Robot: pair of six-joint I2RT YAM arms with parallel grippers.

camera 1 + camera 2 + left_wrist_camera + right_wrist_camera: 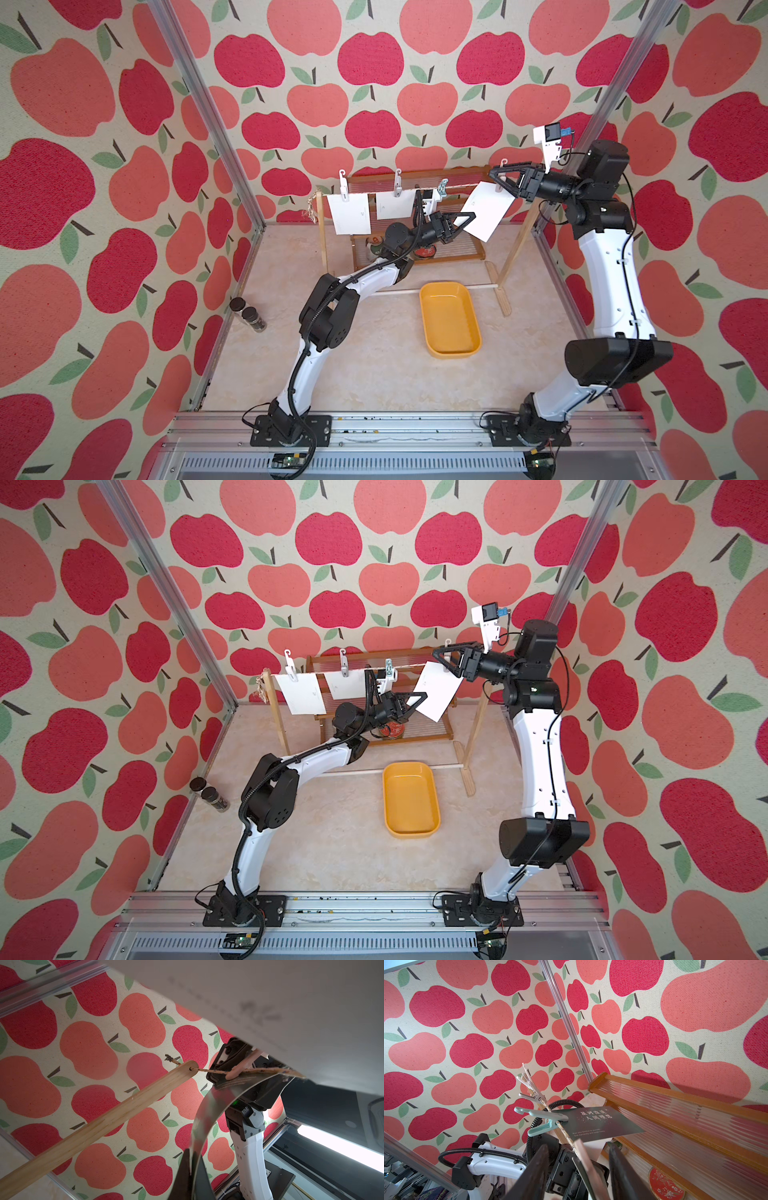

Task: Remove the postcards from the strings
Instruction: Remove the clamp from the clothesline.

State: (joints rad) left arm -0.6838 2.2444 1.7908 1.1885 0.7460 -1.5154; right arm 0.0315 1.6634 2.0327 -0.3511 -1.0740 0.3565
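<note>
The string runs between two wooden posts. A tilted white postcard hangs near its right end under a pink clothespin. My left gripper is shut on that card's lower edge, and in the left wrist view the card curves up from the jaws to the string. My right gripper is open, its fingers on either side of the pink clothespin with a gap on each side. Two more postcards hang to the left. A third hangs under a teal clothespin.
An empty yellow tray sits on the table in front of the line's right post. A wooden rack with round tins stands behind the line. Two dark-lidded jars stand by the left wall. A white dowel joins the posts' feet.
</note>
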